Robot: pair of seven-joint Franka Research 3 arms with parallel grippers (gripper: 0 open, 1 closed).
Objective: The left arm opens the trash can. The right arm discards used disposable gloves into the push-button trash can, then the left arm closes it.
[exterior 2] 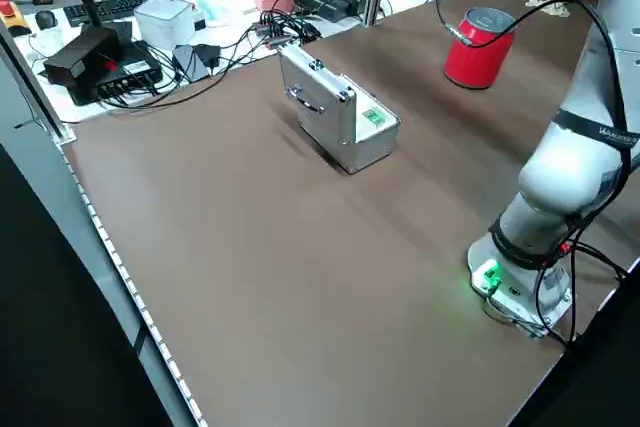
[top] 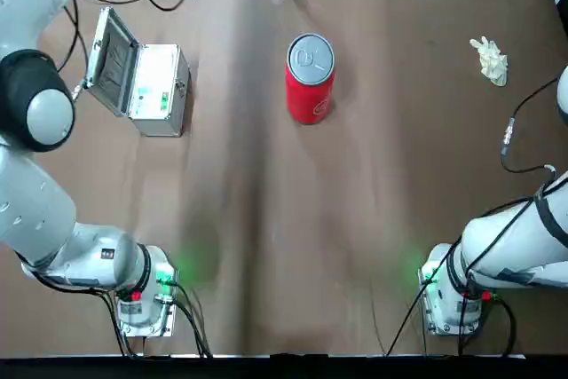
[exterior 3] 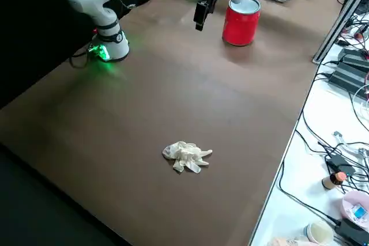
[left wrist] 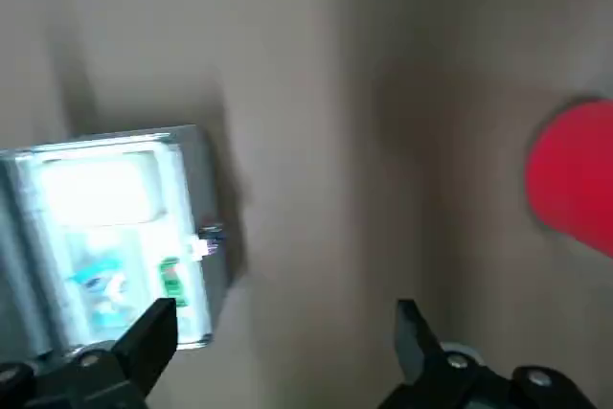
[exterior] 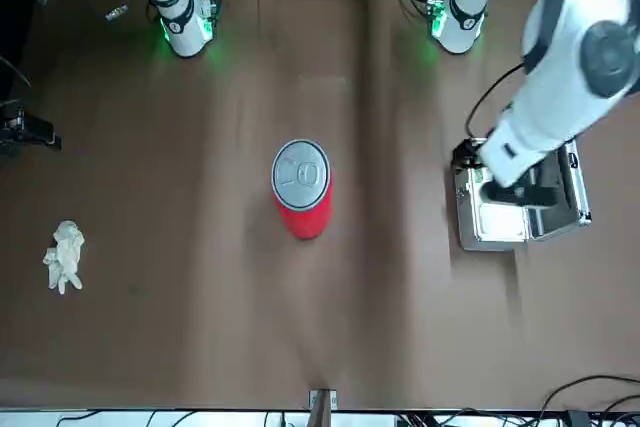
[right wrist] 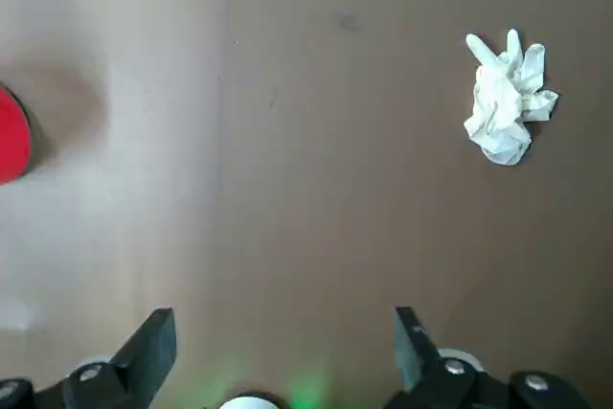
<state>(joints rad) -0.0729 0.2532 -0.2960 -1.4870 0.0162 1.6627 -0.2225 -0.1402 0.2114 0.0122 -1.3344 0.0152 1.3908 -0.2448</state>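
Red trash can (top: 311,79) w/ lid on, mid worktop (top: 257,219); wrinkled gloves (top: 492,61) off to robot's right.
Can: smooth cylinder, round grey lid w/ curved mark. Gloves: thin, creased, cream-white, fingers splayed. L end effector (left wrist: 287,328) open, above worktop nr ribbed-edge metal case (top: 160,86) w/ green label, R end effector (right wrist: 285,332) open, above worktop.

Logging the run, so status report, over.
Both grippers open: left above table by silver case, right over table. Bin lid on. Gloves on table.

bare tabletop (top: 390,175) between red bin (top: 311,79) and gloves (top: 491,61) (wide lane)
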